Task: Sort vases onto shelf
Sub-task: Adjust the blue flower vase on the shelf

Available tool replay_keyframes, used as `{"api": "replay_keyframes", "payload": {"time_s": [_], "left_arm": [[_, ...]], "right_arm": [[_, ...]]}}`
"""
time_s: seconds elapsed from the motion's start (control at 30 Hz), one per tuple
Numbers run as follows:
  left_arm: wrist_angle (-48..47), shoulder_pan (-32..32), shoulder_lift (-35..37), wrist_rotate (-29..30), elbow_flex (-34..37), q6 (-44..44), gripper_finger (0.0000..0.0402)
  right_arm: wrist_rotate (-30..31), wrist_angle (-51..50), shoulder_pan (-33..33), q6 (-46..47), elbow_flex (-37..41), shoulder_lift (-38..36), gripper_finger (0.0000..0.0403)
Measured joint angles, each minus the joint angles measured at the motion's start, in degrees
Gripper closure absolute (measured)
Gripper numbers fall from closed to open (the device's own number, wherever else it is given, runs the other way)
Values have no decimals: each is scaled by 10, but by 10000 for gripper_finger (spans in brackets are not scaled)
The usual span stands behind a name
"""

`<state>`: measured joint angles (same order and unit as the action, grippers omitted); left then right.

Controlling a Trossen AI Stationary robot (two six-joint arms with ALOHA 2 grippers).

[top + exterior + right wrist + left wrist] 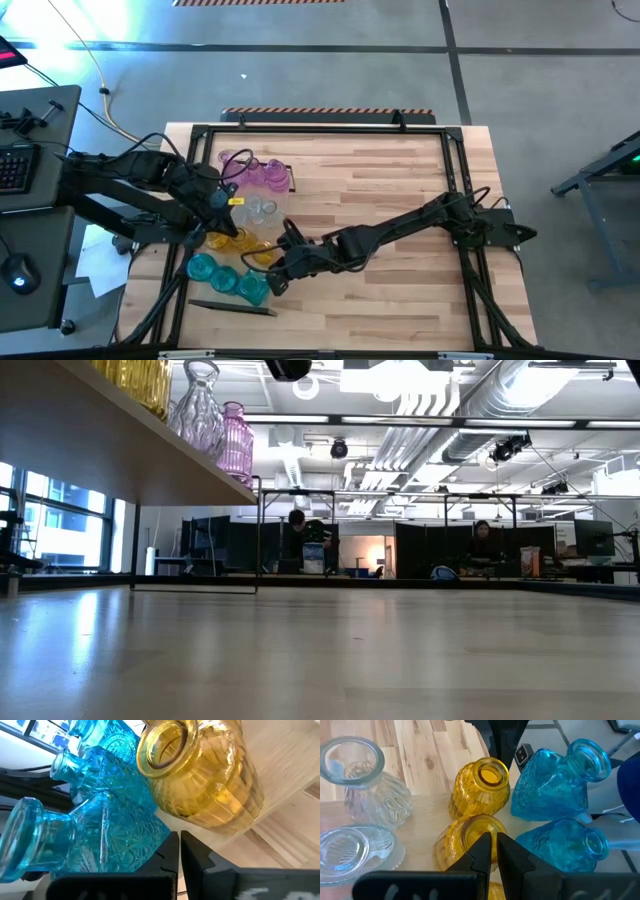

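Glass vases stand upright in a cluster on the light-wood shelf (215,225) at the table's left: pink ones (250,170) at the far side, clear ones (262,210), amber-yellow ones (235,240) and teal ones (225,275) nearest. My left gripper (225,203) hovers over the cluster; in its wrist view its shut fingers (492,851) hang above a yellow vase (465,840). My right gripper (278,270), also shut, reaches in from the right, with its fingertips (179,845) beside a yellow vase (205,775) and a teal vase (115,830). My left gripper points down over the mouth of the nearer yellow vase (470,832); I cannot tell whether it touches the rim. My right gripper comes slanting from the table's right, its shut tips beside the teal vase; whether they touch cannot be told.
A dark slim bar (232,307) lies near the table's front edge. Black frame rails (455,170) run around the tabletop. The low view shows the shelf (120,450) raised on a thin metal leg (258,535). The table's right half is bare wood. People sit in the room behind.
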<state>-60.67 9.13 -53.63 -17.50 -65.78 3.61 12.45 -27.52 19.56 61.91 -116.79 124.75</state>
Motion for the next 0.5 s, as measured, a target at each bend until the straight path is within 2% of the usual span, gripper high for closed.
{"api": "replay_keyframes", "payload": {"time_s": [0.5], "left_arm": [[2,0,0,1,-2,-2,381]], "right_arm": [[10,2,-13,-21,0,0,403]]}}
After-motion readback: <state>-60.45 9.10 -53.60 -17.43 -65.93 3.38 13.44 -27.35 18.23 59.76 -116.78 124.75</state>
